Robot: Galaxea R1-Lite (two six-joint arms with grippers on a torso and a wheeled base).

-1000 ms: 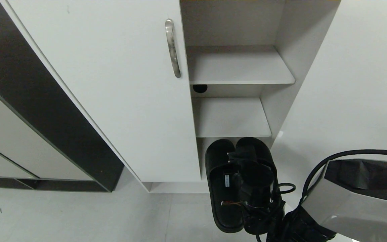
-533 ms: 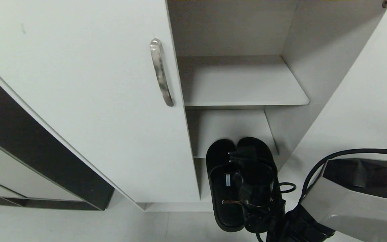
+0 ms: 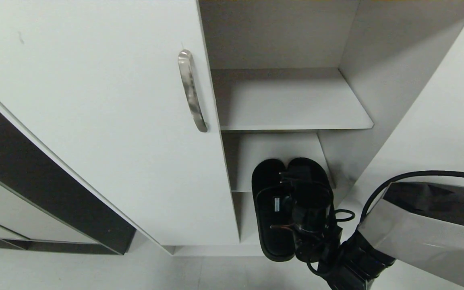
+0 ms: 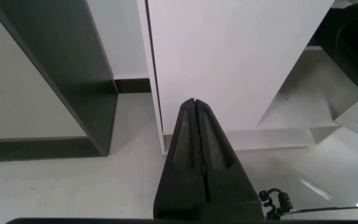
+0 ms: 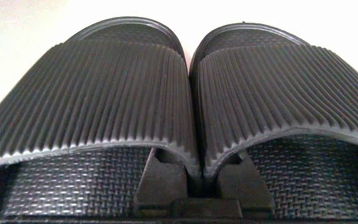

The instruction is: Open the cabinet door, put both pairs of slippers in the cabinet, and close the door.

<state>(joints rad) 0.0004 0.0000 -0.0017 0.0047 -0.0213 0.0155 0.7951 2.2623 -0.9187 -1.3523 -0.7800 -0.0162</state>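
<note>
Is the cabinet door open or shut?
Open. The door is swung aside at the right, and the shelves inside show behind the slippers the right claw holds.

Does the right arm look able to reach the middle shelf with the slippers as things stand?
Probably yes. The right gripper holds the slippers just in front of the middle shelf, the cabinet door on that side stands open, and nothing lies between.

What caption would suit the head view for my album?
Right end effector holds a pair of black slippers at the open cabinet.
</note>
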